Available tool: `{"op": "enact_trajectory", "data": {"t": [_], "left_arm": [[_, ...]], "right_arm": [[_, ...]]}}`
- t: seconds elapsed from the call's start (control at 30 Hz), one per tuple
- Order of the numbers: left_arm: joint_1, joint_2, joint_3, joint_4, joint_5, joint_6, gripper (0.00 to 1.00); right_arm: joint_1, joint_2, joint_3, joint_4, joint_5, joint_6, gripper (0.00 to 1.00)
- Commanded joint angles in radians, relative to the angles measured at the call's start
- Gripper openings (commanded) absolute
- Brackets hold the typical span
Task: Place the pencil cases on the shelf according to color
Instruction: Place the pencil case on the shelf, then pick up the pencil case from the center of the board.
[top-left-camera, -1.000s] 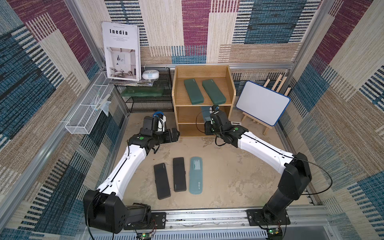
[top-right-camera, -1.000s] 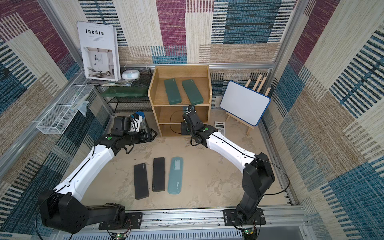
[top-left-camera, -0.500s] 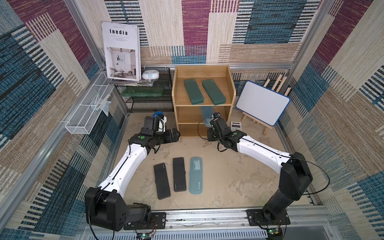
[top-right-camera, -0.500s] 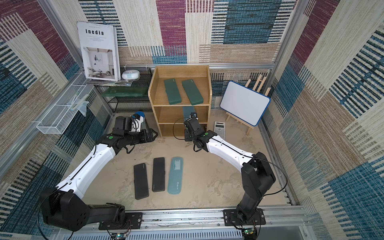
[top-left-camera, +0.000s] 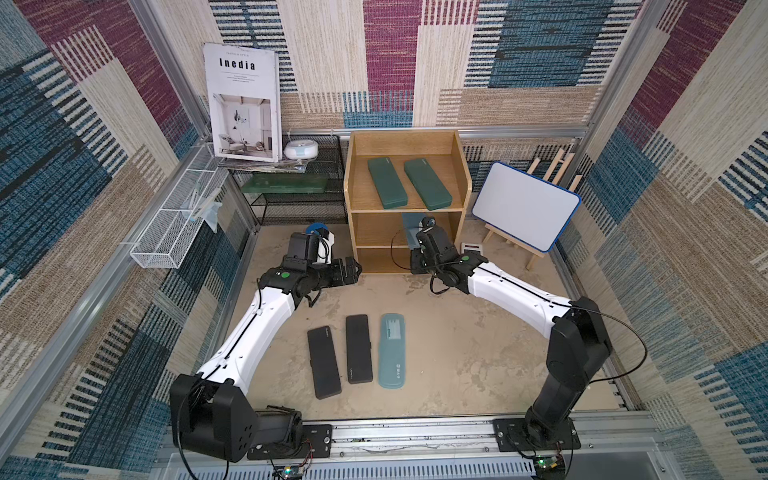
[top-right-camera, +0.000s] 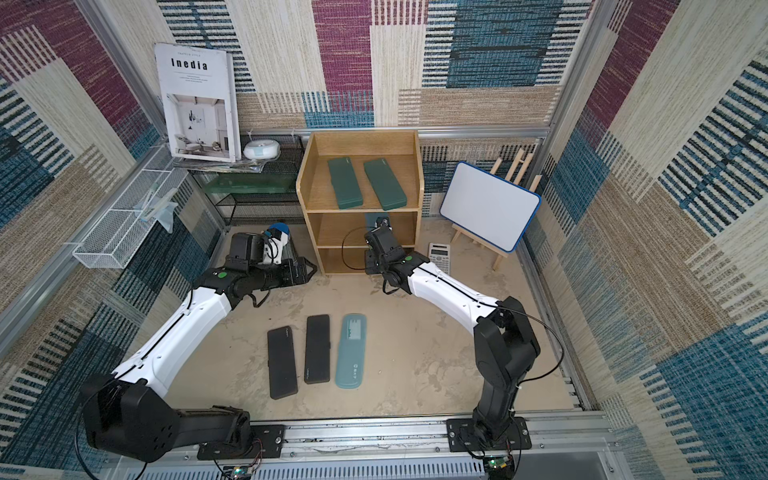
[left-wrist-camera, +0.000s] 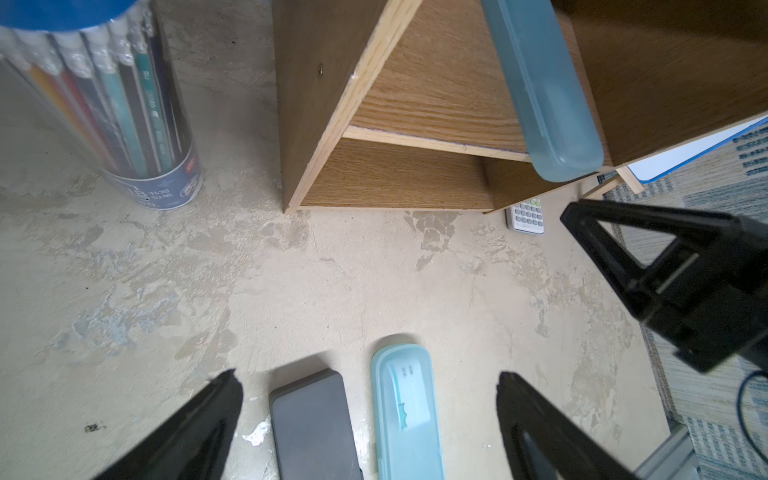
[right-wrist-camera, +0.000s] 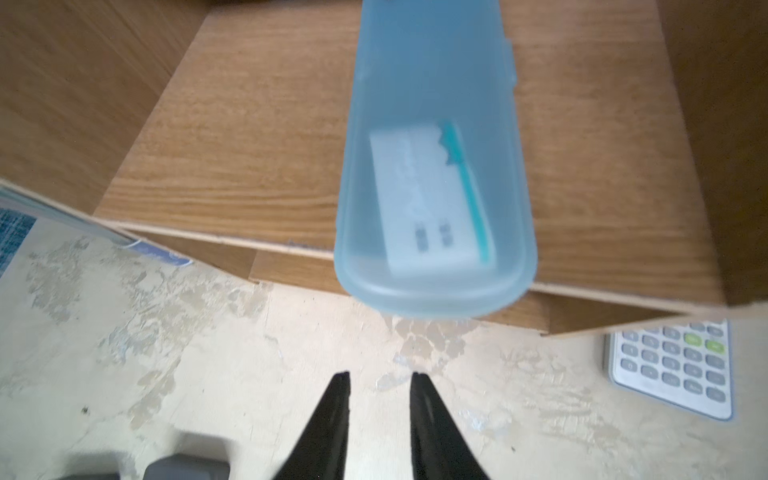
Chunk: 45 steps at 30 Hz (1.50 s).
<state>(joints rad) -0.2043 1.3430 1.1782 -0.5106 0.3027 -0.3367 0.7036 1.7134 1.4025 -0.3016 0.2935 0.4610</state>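
Overhanging the front edge of the middle tier of the shelf (right-wrist-camera: 249, 166), the teal pencil case (right-wrist-camera: 432, 166) lies straight ahead of the nearer right gripper (right-wrist-camera: 380, 386), long axis toward its narrowly parted, empty fingers (right-wrist-camera: 332, 419).

Open passage: the bare floor (top-left-camera: 386, 291) directly before the shelf (top-left-camera: 403, 143), its bottom tier, and the middle tier left of centre. Obstacles: dark green cases (top-left-camera: 386, 183) across its top tier, a teal case (right-wrist-camera: 432, 166) overhanging the middle tier's front edge, pencil tub (left-wrist-camera: 112, 104) just left, calculator (top-right-camera: 439, 257) just right, and black cases (top-left-camera: 358, 348) with a second teal case (top-left-camera: 392, 350) well in front.
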Motion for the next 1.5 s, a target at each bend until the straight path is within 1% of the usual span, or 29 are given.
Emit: {"op": "enact_trajectory", "data": {"t": [0.0, 0.03, 0.1, 0.17, 0.23, 0.3, 0.33, 0.37, 0.4, 0.47, 0.57, 0.67, 0.73, 0.77, 0.87, 1.0, 1.1, 1.2, 1.27, 1.37, 1.47], "left_arm": [[0.002, -0.024, -0.003, 0.012, -0.019, 0.022, 0.99], [0.002, -0.031, 0.002, 0.008, -0.023, 0.024, 0.99], [0.002, -0.046, 0.001, 0.012, -0.018, 0.031, 0.99], [0.002, -0.062, -0.016, 0.032, -0.036, 0.045, 0.99], [0.002, -0.063, -0.019, 0.034, -0.066, 0.071, 0.99], [0.002, -0.056, -0.019, 0.037, -0.096, 0.096, 0.99], [0.002, -0.052, -0.015, 0.029, -0.103, 0.105, 0.99], [0.002, -0.048, -0.004, 0.013, -0.111, 0.112, 0.99], [0.003, -0.047, 0.005, 0.0, -0.12, 0.109, 0.99], [0.003, -0.055, 0.014, -0.016, -0.142, 0.091, 0.99], [0.005, -0.08, 0.038, -0.051, -0.148, 0.061, 0.99], [0.005, -0.131, 0.015, -0.038, -0.136, 0.043, 0.99], [0.005, -0.163, -0.006, -0.017, -0.148, 0.041, 0.99], [0.005, -0.175, -0.009, -0.016, -0.161, 0.04, 0.99], [0.005, -0.18, 0.001, -0.031, -0.171, 0.041, 0.99], [0.005, -0.16, 0.0, -0.03, -0.142, 0.027, 0.99], [0.005, -0.13, 0.033, -0.067, -0.103, 0.027, 0.99], [0.005, -0.131, 0.032, -0.066, -0.1, 0.021, 0.99], [0.005, -0.141, 0.022, -0.053, -0.103, 0.019, 0.99], [0.005, -0.143, 0.011, -0.044, -0.104, 0.014, 1.0], [0.004, -0.131, -0.003, -0.028, -0.089, 0.021, 1.0]], "right_arm": [[0.028, -0.075, -0.104, 0.018, -0.117, 0.068, 0.41], [0.051, -0.107, -0.17, 0.04, -0.138, 0.096, 0.48], [0.095, -0.161, -0.286, 0.081, -0.166, 0.147, 0.65], [0.126, -0.186, -0.361, 0.098, -0.209, 0.204, 0.78], [0.157, -0.186, -0.398, 0.089, -0.239, 0.252, 0.86], [0.196, -0.164, -0.384, 0.021, -0.252, 0.314, 0.9], [0.22, -0.156, -0.378, 0.002, -0.251, 0.33, 0.91], [0.251, -0.15, -0.375, -0.011, -0.238, 0.344, 0.97], [0.278, -0.145, -0.375, -0.015, -0.223, 0.356, 0.99], [0.318, -0.131, -0.396, 0.013, -0.203, 0.364, 0.99], [0.368, -0.086, -0.441, 0.042, -0.141, 0.398, 0.99], [0.392, -0.026, -0.413, -0.018, -0.108, 0.458, 0.99], [0.41, 0.011, -0.363, -0.089, -0.09, 0.484, 0.99], [0.426, 0.025, -0.34, -0.124, -0.061, 0.507, 0.99], [0.462, 0.045, -0.32, -0.143, -0.02, 0.551, 0.99], [0.477, 0.072, -0.314, -0.112, -0.043, 0.572, 0.99], [0.485, 0.124, -0.296, -0.141, -0.034, 0.573, 0.99], [0.492, 0.157, -0.283, -0.164, -0.03, 0.572, 0.99], [0.494, 0.157, -0.297, -0.168, -0.031, 0.576, 0.99], [0.494, 0.136, -0.329, -0.204, 0.009, 0.63, 0.99], [0.489, 0.097, -0.349, -0.239, 0.039, 0.623, 0.99]]}}
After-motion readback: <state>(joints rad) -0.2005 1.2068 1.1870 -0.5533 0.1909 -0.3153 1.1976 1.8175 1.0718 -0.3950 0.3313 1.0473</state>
